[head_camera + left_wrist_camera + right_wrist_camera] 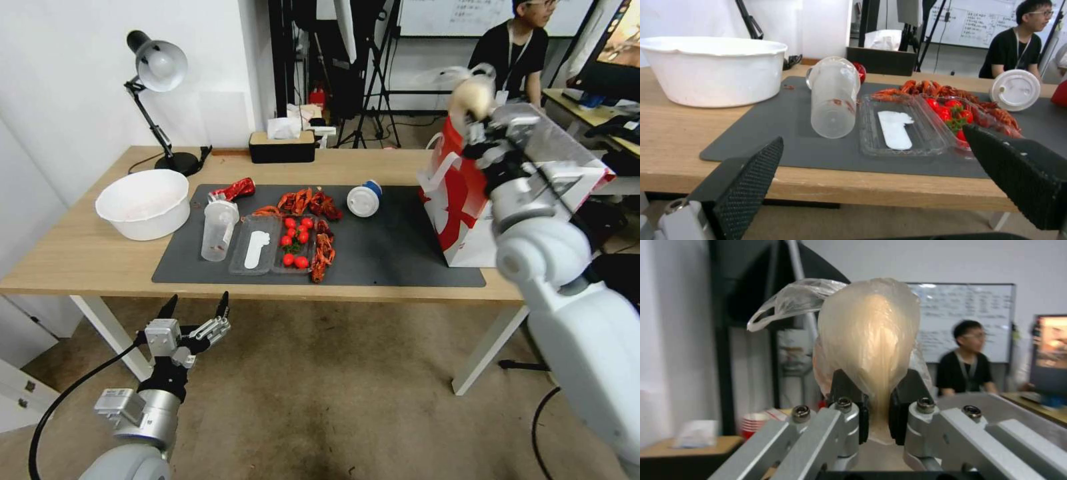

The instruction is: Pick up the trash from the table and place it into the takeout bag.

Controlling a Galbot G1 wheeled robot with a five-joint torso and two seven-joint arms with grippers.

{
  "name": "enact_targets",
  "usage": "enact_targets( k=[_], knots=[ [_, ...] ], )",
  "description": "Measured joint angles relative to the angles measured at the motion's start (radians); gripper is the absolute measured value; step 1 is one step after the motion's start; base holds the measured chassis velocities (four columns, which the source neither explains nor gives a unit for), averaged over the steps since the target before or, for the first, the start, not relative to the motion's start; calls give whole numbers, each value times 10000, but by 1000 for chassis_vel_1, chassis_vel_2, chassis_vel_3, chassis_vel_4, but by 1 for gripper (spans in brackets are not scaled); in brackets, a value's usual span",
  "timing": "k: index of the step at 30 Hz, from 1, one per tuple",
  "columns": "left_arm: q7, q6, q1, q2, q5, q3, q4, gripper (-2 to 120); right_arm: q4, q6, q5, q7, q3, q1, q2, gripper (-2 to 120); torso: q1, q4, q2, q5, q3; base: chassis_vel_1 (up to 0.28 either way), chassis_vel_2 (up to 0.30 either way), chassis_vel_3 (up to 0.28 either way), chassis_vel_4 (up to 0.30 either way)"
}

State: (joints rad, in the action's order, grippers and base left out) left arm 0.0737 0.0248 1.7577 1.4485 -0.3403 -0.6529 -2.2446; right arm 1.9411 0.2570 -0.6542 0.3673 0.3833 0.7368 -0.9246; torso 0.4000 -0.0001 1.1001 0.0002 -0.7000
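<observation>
My right gripper [477, 128] is raised over the open top of the takeout bag [459, 207] at the table's right end. It is shut on the clear plastic bag with a pale lump [470, 95]; in the right wrist view the gripper [878, 421] pinches the bag [869, 346] at its lower end. On the dark mat lie a clear plastic cup [218, 231] [833, 96], a crushed red can [233, 190] and a white-and-blue cup [364, 199] [1015, 90] on its side. A round pale bowl [143, 203] [713, 70] stands left of the mat. My left gripper [194, 309] [872, 134] hangs open in front of the table's [80, 260] front edge.
Clear trays [255, 253] hold a white utensil and red tomatoes [295, 241], with red crayfish shells [323, 250] beside them. A desk lamp [157, 73] and a black tissue box [282, 145] stand at the back edge. A person sits behind the bag, far off.
</observation>
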Motion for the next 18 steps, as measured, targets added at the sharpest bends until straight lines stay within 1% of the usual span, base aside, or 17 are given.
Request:
enact_targets(
  k=[2,4,5,7,8,11,12,15,16,17,18],
  knots=[
    [-5,-1,0,2,-1,-4,-2,100,-102,133,-47,191,12,-13,41,7,0,-1,0,0,0,0,0,0,0],
    [-15,-3,-2,14,-6,-8,-2,100,-236,285,-128,354,16,-3,48,15,0,1,0,0,0,0,0,0,0],
    [-15,-3,-2,14,-6,-8,-2,100,-236,285,-128,354,16,-3,48,15,0,1,0,0,0,0,0,0,0],
    [-19,-4,-3,29,-6,-10,-2,100,-284,344,-133,458,16,-9,-8,25,1,0,0,0,0,0,0,0,0],
    [-19,-4,-3,29,-6,-10,-2,100,-284,344,-133,458,16,-9,-8,25,1,0,0,0,0,0,0,0,0],
    [-23,-4,-12,33,-9,-16,-2,100,-309,495,-118,635,2,-74,-43,40,0,1,0,-2,0,0,0,0,0],
    [-23,-4,-12,33,-9,-16,-2,100,-309,495,-118,635,2,-74,-43,40,0,1,0,-2,0,0,0,0,0],
    [-28,-4,-10,32,-16,-27,-11,100,-310,648,-61,850,-17,-84,-52,55,0,0,-1,-2,0,0,0,0,0],
    [-28,-4,-10,32,-16,-27,-11,100,-310,648,-61,850,-17,-84,-52,55,0,0,-1,-2,0,0,0,0,0],
    [-30,-4,-10,29,-17,-30,-14,100,-309,670,-53,885,-17,-84,-56,59,0,1,0,-2,0,0,0,0,0],
    [-33,-4,-13,23,-19,-33,-18,100,-307,687,-44,917,-18,-81,-61,65,0,1,-1,-2,0,0,0,0,0]
  ],
)
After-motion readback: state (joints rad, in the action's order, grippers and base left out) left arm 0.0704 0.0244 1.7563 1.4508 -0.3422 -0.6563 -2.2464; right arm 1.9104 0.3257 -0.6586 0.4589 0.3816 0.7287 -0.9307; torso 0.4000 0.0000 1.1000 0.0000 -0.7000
